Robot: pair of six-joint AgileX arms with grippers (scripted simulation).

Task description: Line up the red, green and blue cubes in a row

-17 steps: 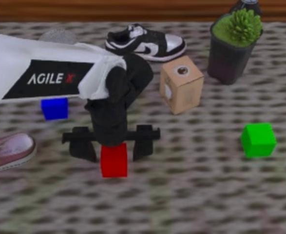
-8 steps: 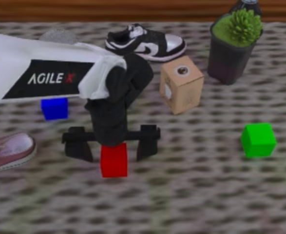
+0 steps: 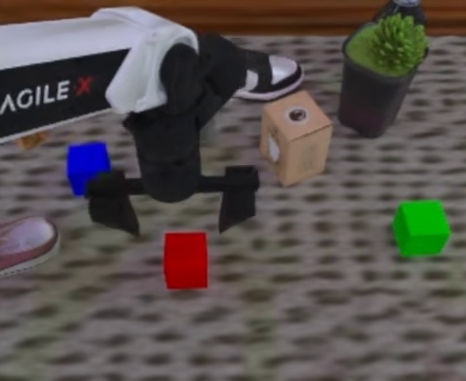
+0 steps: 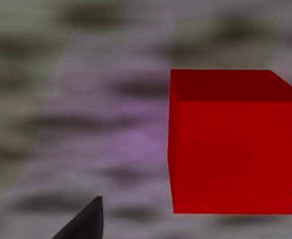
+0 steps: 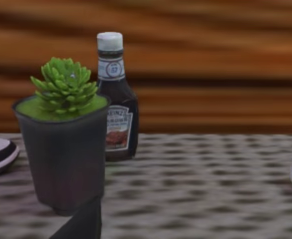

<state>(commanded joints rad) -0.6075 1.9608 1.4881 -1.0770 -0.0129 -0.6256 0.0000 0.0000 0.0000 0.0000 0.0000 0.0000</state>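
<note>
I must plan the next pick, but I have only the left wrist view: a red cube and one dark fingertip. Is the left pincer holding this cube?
Observer: No. In the top view the left pincer is open, and the red cube stands free on the table, touching neither finger.
Operator: Where are the other two cubes?
Observer: The blue cube is at the table's left, close by one finger of the left pincer; the green cube sits alone far to the right.
Operator: And the right arm?
Observer: It does not appear in the top view. Its wrist camera faces a potted plant and a sauce bottle.
</note>
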